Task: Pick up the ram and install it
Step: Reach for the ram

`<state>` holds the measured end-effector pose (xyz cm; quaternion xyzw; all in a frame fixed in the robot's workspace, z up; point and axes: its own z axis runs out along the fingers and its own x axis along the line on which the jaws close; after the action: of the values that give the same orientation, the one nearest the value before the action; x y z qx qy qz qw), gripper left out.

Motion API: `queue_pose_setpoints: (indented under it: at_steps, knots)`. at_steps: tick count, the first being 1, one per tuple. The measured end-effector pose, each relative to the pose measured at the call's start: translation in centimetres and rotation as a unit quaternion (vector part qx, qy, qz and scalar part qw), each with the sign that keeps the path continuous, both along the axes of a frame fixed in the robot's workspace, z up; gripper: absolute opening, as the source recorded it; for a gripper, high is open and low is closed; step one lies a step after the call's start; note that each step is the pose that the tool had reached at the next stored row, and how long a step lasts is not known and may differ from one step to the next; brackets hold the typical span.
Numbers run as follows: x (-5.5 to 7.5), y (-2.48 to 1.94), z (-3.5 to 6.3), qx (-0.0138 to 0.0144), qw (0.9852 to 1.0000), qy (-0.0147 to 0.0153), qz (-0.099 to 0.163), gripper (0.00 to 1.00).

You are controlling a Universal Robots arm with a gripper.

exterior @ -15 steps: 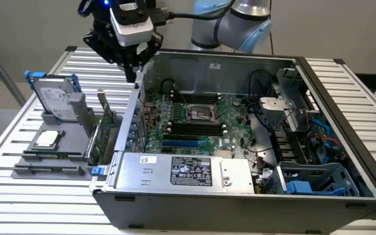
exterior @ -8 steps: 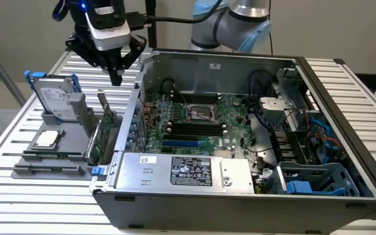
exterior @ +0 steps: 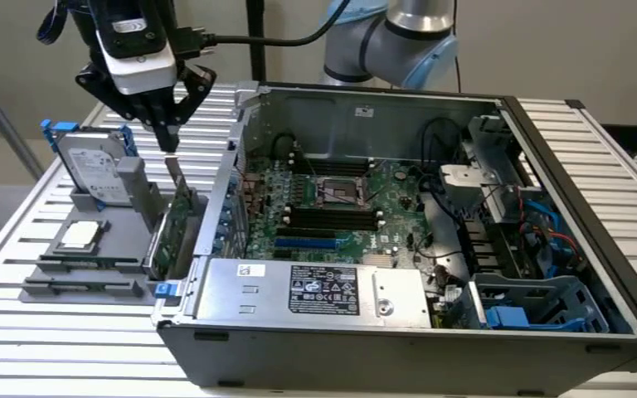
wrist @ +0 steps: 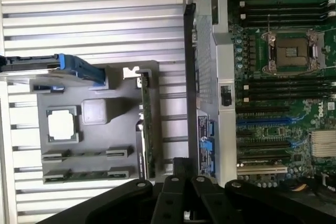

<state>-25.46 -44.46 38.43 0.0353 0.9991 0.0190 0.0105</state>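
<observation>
Two rams lie on edge as thin dark sticks in the front slots of the grey holder tray (exterior: 47, 294), one (exterior: 84, 265) (wrist: 86, 154) behind the other (exterior: 77, 288) (wrist: 86, 174). My gripper (exterior: 167, 139) (wrist: 182, 179) hangs above the tray's edge nearest the computer, over the upright green expansion card (exterior: 175, 224) (wrist: 147, 124). Its fingers come together at the tips with nothing between them, well above and apart from the rams. Black memory slots (exterior: 324, 220) (wrist: 283, 85) run beside the processor socket (exterior: 337, 191) (wrist: 289, 51) on the motherboard.
The open computer case (exterior: 407, 332) lies on a slatted metal table (exterior: 64, 356). Its side wall (exterior: 235, 157) rises between tray and motherboard. On the tray stand a hard drive (exterior: 89, 162) in a blue frame and a silver processor chip (exterior: 80, 236) (wrist: 62, 125). Cables and a drive cage (exterior: 529, 303) crowd the case's far side.
</observation>
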Motion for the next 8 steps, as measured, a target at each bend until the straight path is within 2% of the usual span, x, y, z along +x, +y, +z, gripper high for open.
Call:
queue_pose_setpoints:
  at_steps: [8]
  knots:
    - [-3.0,-0.72,-0.38,-0.0022,1.0,0.0,0.0,0.0]
